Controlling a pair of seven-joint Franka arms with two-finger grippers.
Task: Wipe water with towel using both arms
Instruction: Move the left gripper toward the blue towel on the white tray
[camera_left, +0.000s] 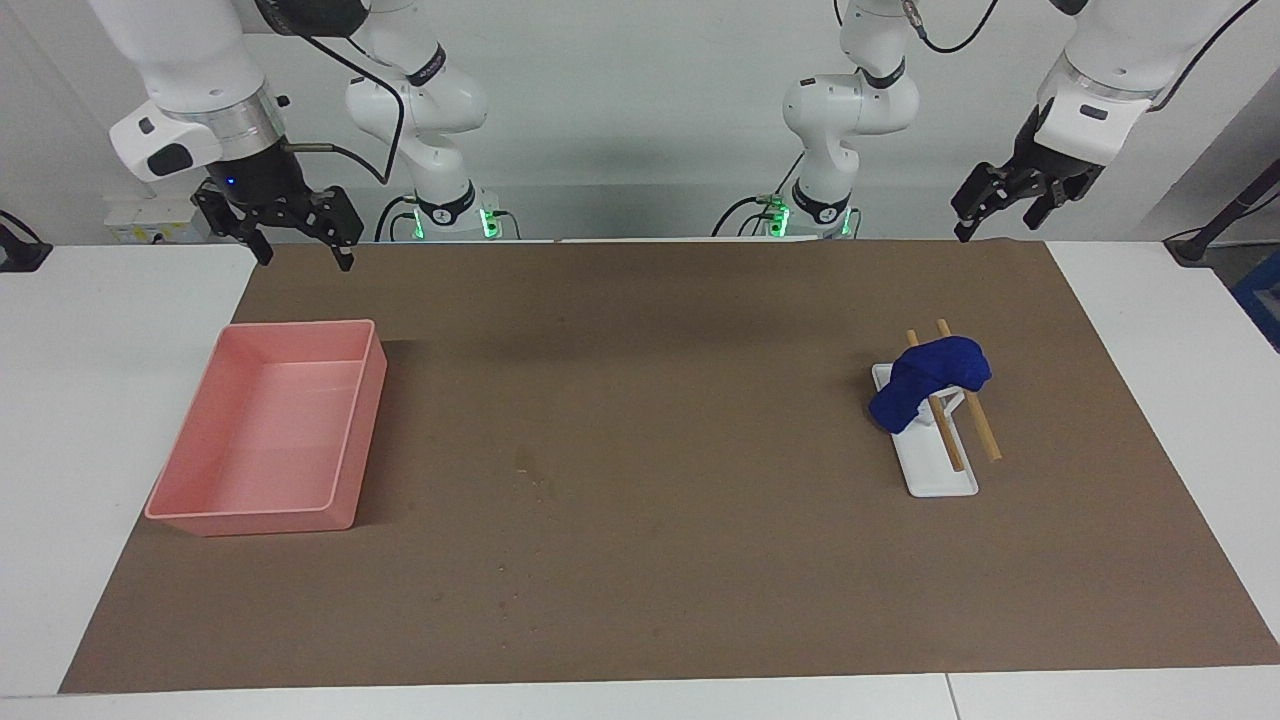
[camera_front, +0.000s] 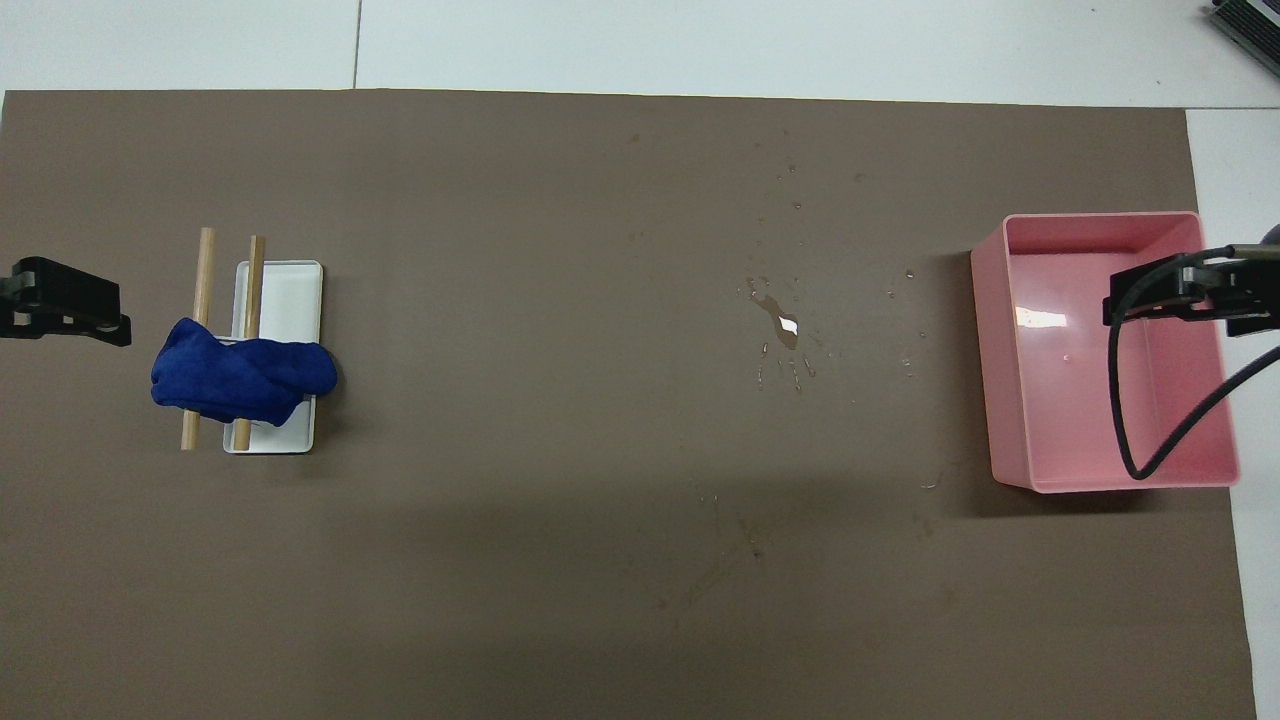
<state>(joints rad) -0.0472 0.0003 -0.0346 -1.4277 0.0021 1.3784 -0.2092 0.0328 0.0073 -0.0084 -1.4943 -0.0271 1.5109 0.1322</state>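
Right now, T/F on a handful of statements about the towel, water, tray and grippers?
1. The blue towel hangs over the wooden sticks of the white rack. True.
2. The water lies inside the pink tray. False: it sits on the brown mat, between tray and rack, closer to the tray.
3. The left gripper holds the towel. False: it is open, empty, raised at the rack's end of the table.
4. The right gripper is open and holds nothing. True.
5. The towel lies flat on the mat. False: it is bunched on the rack.
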